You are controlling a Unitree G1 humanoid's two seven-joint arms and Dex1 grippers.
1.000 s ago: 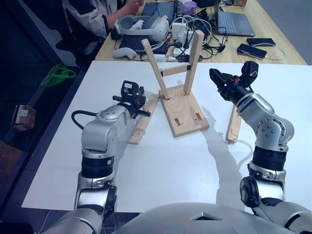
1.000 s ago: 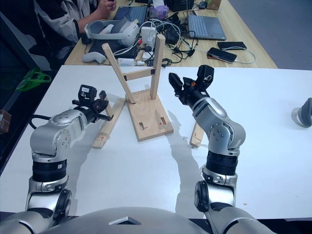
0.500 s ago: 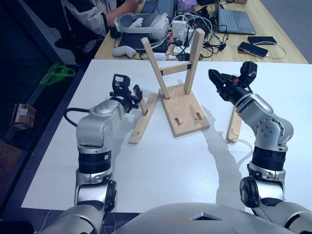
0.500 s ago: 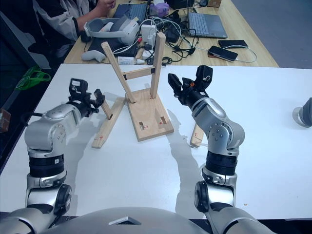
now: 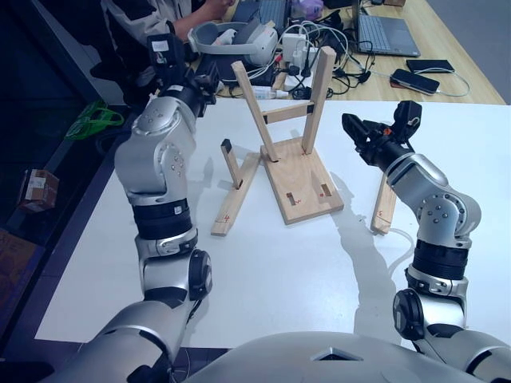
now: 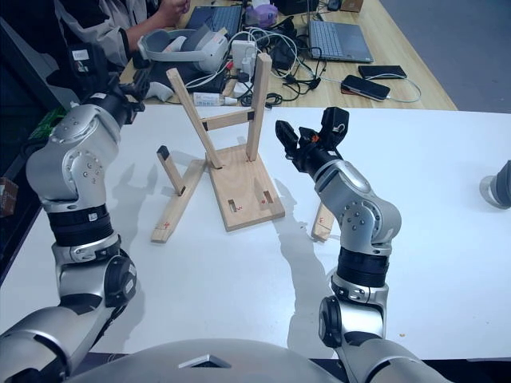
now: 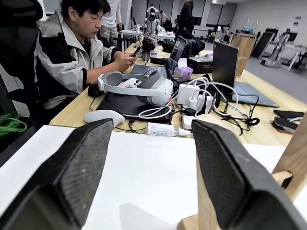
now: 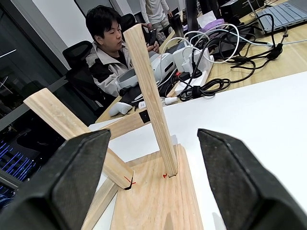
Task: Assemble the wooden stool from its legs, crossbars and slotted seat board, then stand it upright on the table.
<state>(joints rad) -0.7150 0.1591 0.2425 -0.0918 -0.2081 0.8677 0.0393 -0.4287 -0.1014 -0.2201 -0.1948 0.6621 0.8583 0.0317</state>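
From the head, the seat board [image 5: 302,180] is lying flat on the table [image 5: 263,279] with two legs [image 5: 317,100] and a crossbar [image 5: 286,112] standing in it. A loose leg piece [image 5: 235,195] is lying at its nine o'clock and another leg [image 5: 383,207] at three o'clock, so roughly half seems done.

Left wrist: the left gripper [image 7: 148,177] is gaping wide, empty.

Right wrist: the right gripper [image 8: 153,187] is gaping wide, empty too.

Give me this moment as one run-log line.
seat board: flat, two legs, crossbar fitted | left loose leg, right loose leg: lying flat | left gripper: open, empty | right gripper: open, empty
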